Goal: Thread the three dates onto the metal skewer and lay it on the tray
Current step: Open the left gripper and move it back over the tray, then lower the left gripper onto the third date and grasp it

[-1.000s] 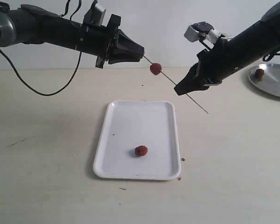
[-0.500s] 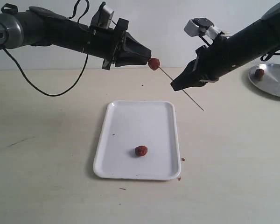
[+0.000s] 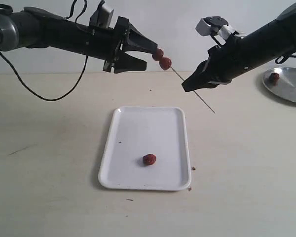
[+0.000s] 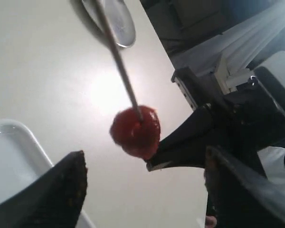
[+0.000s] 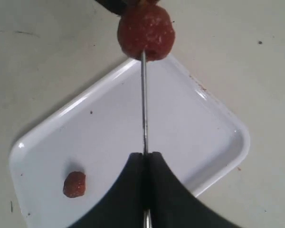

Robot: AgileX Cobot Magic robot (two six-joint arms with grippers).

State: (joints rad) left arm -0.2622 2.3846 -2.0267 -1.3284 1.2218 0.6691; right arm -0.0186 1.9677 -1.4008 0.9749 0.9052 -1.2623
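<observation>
Left gripper point(image 3: 150, 56) is spread wide beside two dates point(image 3: 165, 63) on the skewer point(image 3: 178, 77), up in the air; right gripper point(image 3: 187, 88) pinches the skewer lower down; third date point(image 3: 149, 159) sits near the tray point(image 3: 133, 128) front edge.

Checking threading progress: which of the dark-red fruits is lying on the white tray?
The lone date on the tray; two other dates sit on the raised skewer, a fourth fruit on the round metal plate.

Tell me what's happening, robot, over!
Left end effector open. Right end effector shut on metal skewer. Two dates threaded, third date lying on tray. Nothing in the way.
</observation>
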